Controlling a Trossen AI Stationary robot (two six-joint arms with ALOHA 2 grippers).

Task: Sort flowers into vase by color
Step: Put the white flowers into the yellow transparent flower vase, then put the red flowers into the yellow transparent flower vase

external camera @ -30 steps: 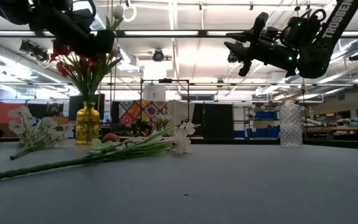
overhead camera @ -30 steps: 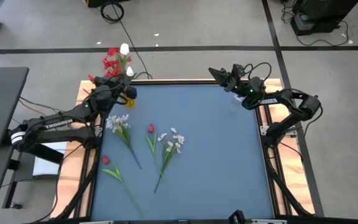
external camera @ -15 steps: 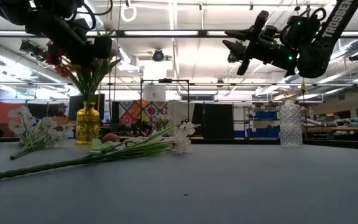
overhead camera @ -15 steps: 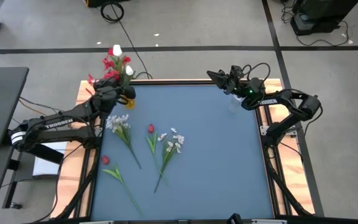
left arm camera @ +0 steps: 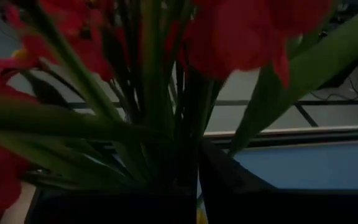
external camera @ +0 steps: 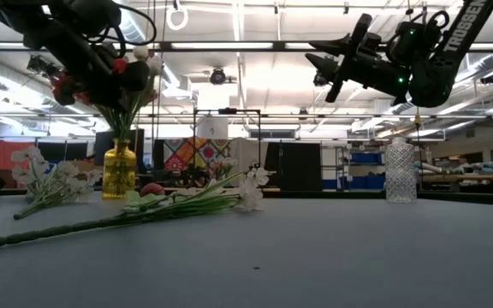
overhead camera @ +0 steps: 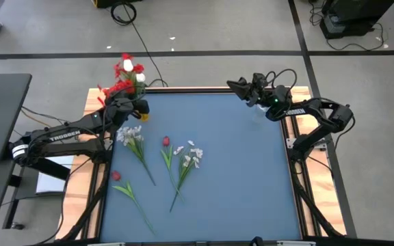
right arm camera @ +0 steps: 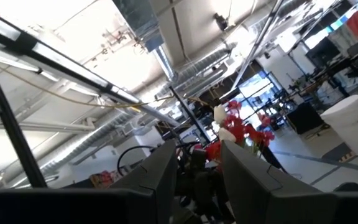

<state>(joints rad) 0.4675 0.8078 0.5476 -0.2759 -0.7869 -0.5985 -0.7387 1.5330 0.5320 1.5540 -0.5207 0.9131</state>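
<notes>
Lettering reading TROSSEN runs along your left arm (overhead camera: 63, 135). Its left gripper (overhead camera: 125, 104) is pressed together among the red bunch (overhead camera: 125, 74) over the yellow vase (external camera: 119, 171) at the table's (overhead camera: 238, 178) far left corner. Loose flowers (overhead camera: 187, 160) lie left of centre. Your right gripper (overhead camera: 237, 85) hangs spread and empty above the far edge. The low and high views show the clear vase (external camera: 400, 172).

Arms: two dark, jointed, black tubular links
Lettering: white TROSSEN along each forearm
Lights: green dot glowing at right wrist
Cables: black loops arching over right wrist
Fingers: two flat dark blades per gripper
Bases: mounted at table's side edges
</notes>
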